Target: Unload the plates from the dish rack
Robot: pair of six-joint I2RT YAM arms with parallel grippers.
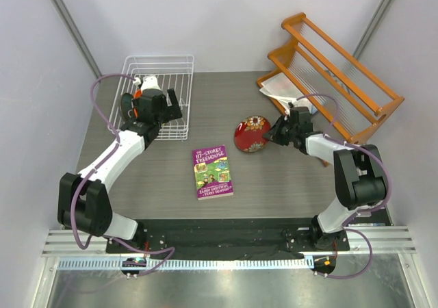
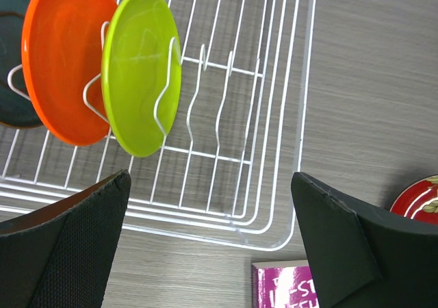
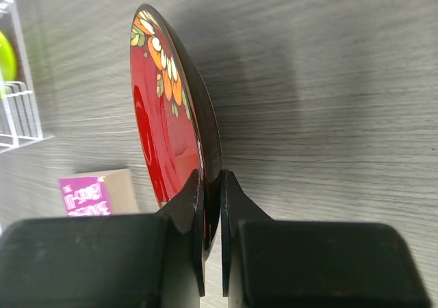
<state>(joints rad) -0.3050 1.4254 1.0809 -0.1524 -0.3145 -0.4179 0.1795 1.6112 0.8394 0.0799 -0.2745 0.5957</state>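
1. Grey wood-grain desk [image 1: 274, 178] between white walls, with a white wire rack [image 1: 179, 82] at the far left, a book [image 1: 213, 172] in the middle and an orange wooden rack [image 1: 335, 68] at the far right.
2. Three plates stand on edge between the rack's tines. The green plate [image 2: 140, 72] is next to the empty slots, the orange plate [image 2: 65, 61] is just behind it, and the teal plate [image 2: 10, 61] is last, mostly cut off in the left wrist view.
3. The red plate [image 1: 252, 134], glossy with a floral rim, is out of the rack, over the desk between the book and the orange wooden rack, and steeply tilted. Whether its low edge touches the desk I cannot tell.
4. The right tool [image 3: 212, 178] is pinched tight on the red plate's rim, one finger on each face.
5. The left tool [image 2: 211, 178] hangs over the rack's near part, jaws spread wide, holding nothing.
6. Handling, as I judge it: the plates look stiff, light and glossy, so slippery, and the thin rim is the only hold. Grip the green plate by its top rim, clear of the tines, and lift it straight up so it neither snags the wire nor nudges the orange plate.
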